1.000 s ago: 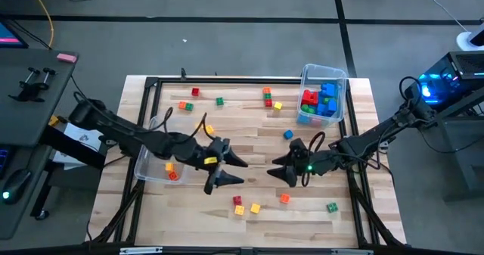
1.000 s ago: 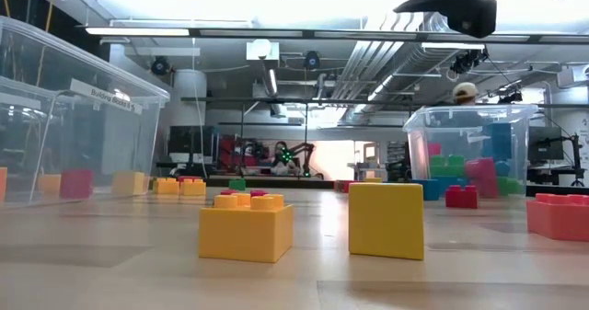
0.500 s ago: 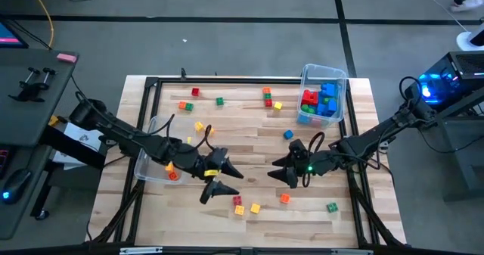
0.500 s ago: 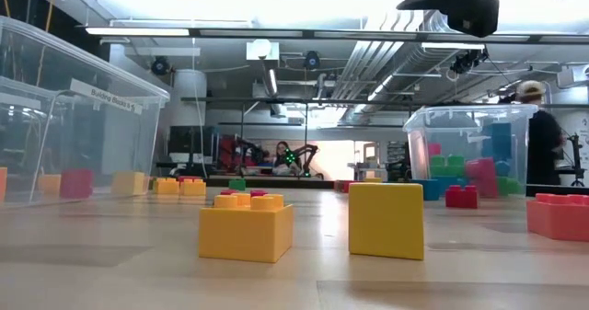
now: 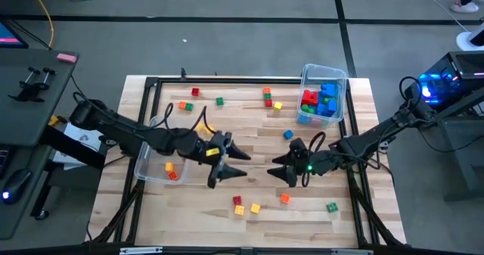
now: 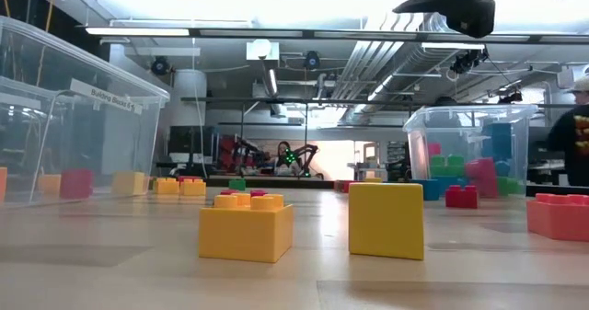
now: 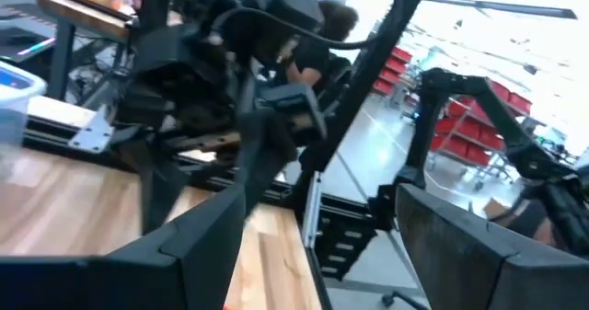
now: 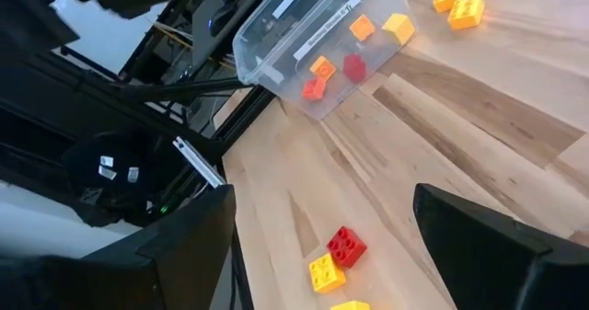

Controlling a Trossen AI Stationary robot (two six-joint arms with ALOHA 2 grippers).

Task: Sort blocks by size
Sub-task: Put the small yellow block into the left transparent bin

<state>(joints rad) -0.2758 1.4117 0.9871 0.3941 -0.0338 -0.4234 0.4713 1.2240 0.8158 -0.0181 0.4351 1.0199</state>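
Nearest the front edge of the surface (image 5: pixel 189 217), a red brick (image 5: pixel 237 201), a yellow brick (image 5: pixel 255 208), an orange one (image 5: pixel 284 198) and a green one (image 5: pixel 331 206) lie loose, none of them gripped.

Just behind them the left pincer (image 5: pixel 235 166) hangs above mid-surface with jaws wide and nothing between them. It has swung back from the front-edge bricks toward the centre within the last second without taking one, so no block has been gained; by my reading it is still lining up an approach.

The right pincer (image 5: pixel 280 169), also wide and empty, has held its place facing it.

By the left edge, the clear bin (image 5: pixel 153 161) holds small cubes. At the far right corner, the second bin (image 5: pixel 324 94) holds larger blocks, and more strays (image 5: pixel 268 97) line the far edge.
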